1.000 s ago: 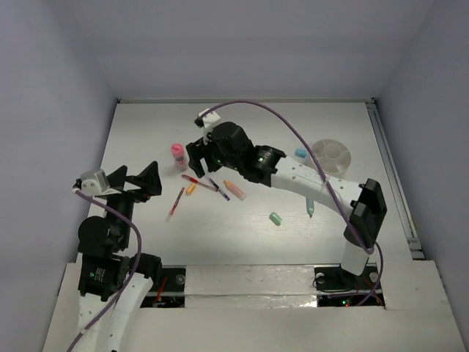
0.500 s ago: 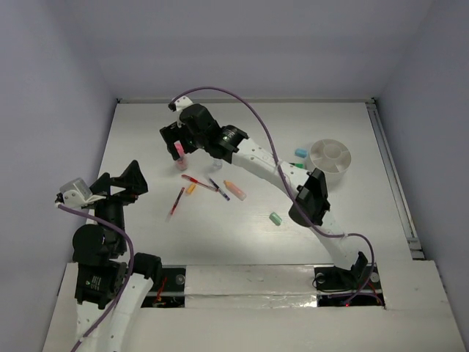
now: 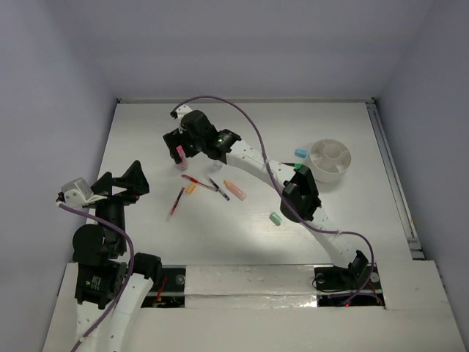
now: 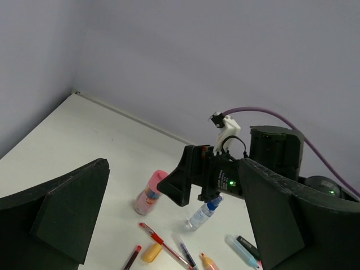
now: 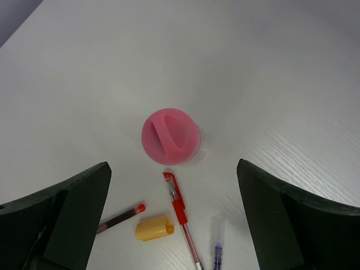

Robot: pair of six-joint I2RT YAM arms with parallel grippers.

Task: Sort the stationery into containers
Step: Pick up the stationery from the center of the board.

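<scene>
Found the fingers of the left gripper (image 3: 121, 178) spread wide with nothing between them, low at the left side of the table (image 3: 146, 242). Noted a slight retreat from the clutter within the last second, then no further motion.

Saw the right gripper (image 3: 179, 144) likewise parted to the full and empty, widened during that same second. Watched it swing from above the pens to the far-left end of the clutter. Found it hanging over the pink-capped bottle (image 5: 170, 136), upright and centred between the fingers in the right wrist view, yet untouched. Saw no shift in the bottle itself. Judged this an approach, with the grasp not yet made. Took sorting as barely begun: spotted no stationery inside the cup (image 3: 330, 158), and everything lay on the table outside it.

Counted, left to right from above:
- one dark red pen (image 3: 176, 204)
- one pink-capped bottle
- one short orange marker (image 3: 191, 188)
- one bright red pen (image 3: 196, 180)
- one small clear blue-capped item (image 4: 201, 215), plain only in the left wrist view
- one blue-ink pen (image 3: 218, 188)
- one peach marker (image 3: 234, 190)
- one mint eraser (image 3: 275, 218)
- one scrap of green (image 3: 298, 167) beside the right arm, too hidden to name
- one blue eraser (image 3: 300, 152)
- one round whitish cup at far right
</scene>
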